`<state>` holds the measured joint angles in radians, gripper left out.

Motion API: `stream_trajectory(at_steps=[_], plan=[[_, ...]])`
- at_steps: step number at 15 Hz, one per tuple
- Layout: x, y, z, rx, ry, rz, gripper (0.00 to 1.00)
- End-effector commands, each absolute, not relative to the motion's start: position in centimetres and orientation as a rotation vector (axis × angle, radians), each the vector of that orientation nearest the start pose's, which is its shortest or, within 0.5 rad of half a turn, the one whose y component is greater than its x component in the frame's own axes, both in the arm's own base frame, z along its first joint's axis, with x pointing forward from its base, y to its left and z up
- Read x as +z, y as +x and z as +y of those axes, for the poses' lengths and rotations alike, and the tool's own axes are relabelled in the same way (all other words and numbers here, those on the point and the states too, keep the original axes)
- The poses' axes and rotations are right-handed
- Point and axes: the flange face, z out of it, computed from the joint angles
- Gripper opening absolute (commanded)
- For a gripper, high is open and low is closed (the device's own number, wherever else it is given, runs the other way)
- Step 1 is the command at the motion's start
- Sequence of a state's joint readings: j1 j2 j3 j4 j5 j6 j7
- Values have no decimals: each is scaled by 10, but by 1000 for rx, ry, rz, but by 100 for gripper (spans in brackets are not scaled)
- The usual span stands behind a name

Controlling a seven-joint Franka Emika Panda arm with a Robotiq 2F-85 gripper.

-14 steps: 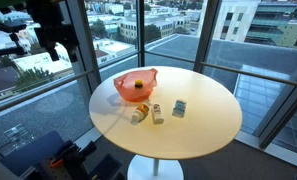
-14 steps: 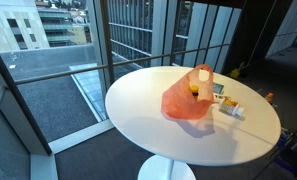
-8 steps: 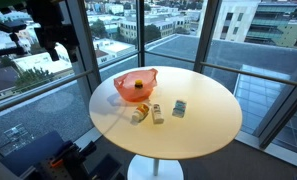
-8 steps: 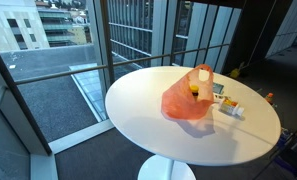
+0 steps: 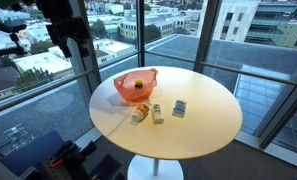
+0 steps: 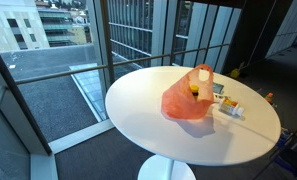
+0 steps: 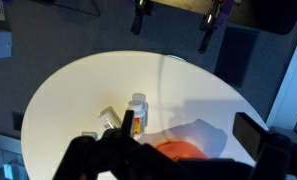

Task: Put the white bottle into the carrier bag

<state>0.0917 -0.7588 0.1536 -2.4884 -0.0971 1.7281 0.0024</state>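
- On the table (image 5: 203, 128), just beside the bag (image 6: 178, 103), was the bottle (image 7: 138, 110). The wrist view did not settle whether it stood or lay.
- The bottle looked small, stiff and probably light. Its smooth round wall might slip or roll, so a hold across the body, below the cap, seemed soundest.
- The bag was thin, soft film, slumped with its mouth upward. It appeared to hold something already and would likely shift or fold if nudged.
- A second bottle (image 5: 157, 113) and a box (image 5: 179, 108) sat near, leaving little finger room on that side.
- All items were well apart from the table edge, and bare top lay beyond them.
- The gripper (image 7: 183, 152) hung high above, a dark blur. Its jaws appeared spread, with nothing between them.
- Glass walls (image 5: 173, 45) stood near the table and bounded any wide swing.
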Motion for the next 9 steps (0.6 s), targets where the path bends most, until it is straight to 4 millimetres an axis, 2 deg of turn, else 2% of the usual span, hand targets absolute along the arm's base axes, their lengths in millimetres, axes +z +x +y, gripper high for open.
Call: stream_trajectory(at_steps=[1,5,9], plan=[[542,343,61,-62,-3344,-265,100],[541,368,37,-88,-3309,-190,100],[529,390,15,-104,-3281,-132,100]])
